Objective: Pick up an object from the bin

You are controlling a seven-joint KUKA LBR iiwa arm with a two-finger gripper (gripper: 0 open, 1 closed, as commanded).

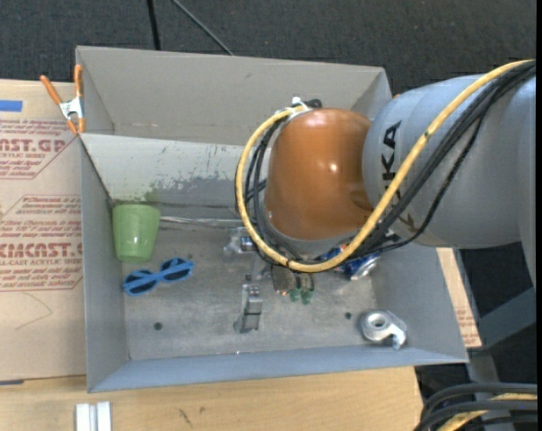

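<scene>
No object is in the grab yet, so the pick is wide open. The closest candidate is the blue glasses-shaped thing (157, 277), lying flat on the bin floor toward the left, just below the green cup (135, 230), which sits against the left wall. The other option is the silvery metal piece (381, 327), off in the near right corner and well apart from both.

The pincer (249, 320) looks to be the small grey part hanging low over bare floor near the middle of the bin (208, 160), between the blue thing and the metal piece and touching neither. Whether it's open or closed, can't tell; the orange wrist cover (316, 187) and cables block most of it.

Judgement call: the robot should go for the blue thing. It's near and in the clear, though its left end is close to the wall. It should centre over the narrow middle of the blue thing and line the jaws up across it, not along it, before dropping. The cup looks too wide and too close to the wall. The metal piece sits tight in its corner, so the rim could get in the way.
</scene>
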